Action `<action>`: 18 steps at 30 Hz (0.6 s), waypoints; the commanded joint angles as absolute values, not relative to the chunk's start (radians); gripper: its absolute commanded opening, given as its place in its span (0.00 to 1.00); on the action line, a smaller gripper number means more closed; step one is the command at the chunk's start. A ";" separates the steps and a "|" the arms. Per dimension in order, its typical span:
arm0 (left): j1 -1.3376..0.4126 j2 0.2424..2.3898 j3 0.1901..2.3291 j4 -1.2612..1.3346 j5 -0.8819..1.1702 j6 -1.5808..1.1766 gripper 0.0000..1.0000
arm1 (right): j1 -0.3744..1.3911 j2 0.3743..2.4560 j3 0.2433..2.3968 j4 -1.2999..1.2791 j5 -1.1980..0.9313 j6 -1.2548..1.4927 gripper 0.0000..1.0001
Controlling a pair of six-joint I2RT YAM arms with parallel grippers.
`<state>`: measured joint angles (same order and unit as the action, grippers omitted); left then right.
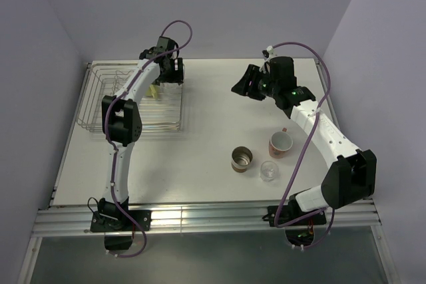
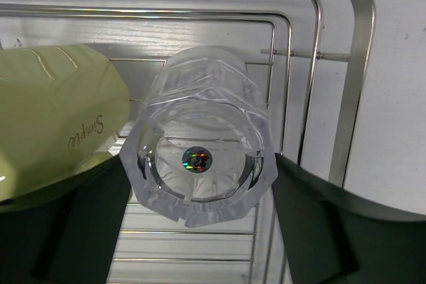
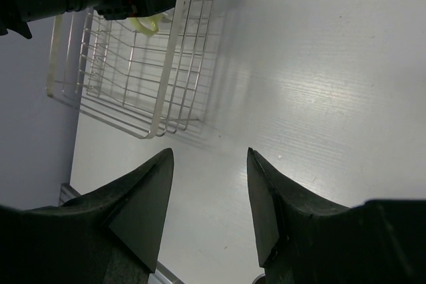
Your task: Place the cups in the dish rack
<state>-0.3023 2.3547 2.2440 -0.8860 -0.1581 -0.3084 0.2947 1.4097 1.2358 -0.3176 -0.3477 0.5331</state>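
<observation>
The wire dish rack [image 1: 100, 101] stands at the table's back left. My left gripper [image 1: 170, 71] is over its back right corner, open around a clear glass tumbler [image 2: 200, 131] whose rim sits between the fingers [image 2: 319, 224], just above the rack wires [image 2: 353, 64]. A pale yellow mug [image 1: 155, 90] lies in the rack beside it, and also shows in the left wrist view [image 2: 53, 111]. My right gripper [image 1: 247, 83] is open and empty above the table's middle back. A salmon-pink mug [image 1: 280, 143], a brown metallic cup [image 1: 243, 159] and a second clear tumbler [image 1: 269, 170] stand at the front right.
In the right wrist view the open gripper [image 3: 210, 184] looks down on bare white table, with the rack [image 3: 166, 51] to its upper left. Grey walls close the table at back and sides. A metal rail [image 1: 200, 217] runs along the front edge.
</observation>
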 commanded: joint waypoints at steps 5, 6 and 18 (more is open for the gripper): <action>-0.305 2.286 2.224 -0.839 -0.181 -0.313 0.91 | 0.299 1.393 1.229 -0.304 -0.334 0.517 0.56; -0.307 2.280 2.221 -0.838 -0.183 -0.313 0.91 | 0.302 1.393 1.229 -0.305 -0.333 0.515 0.56; -0.327 2.177 2.230 -0.850 -0.193 -0.321 0.91 | 0.318 1.385 1.236 -0.321 -0.310 0.508 0.56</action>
<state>-0.3157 2.2734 2.2120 -0.8730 -0.1761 -0.3115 0.3073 1.4097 1.2358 -0.3241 -0.3283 0.5274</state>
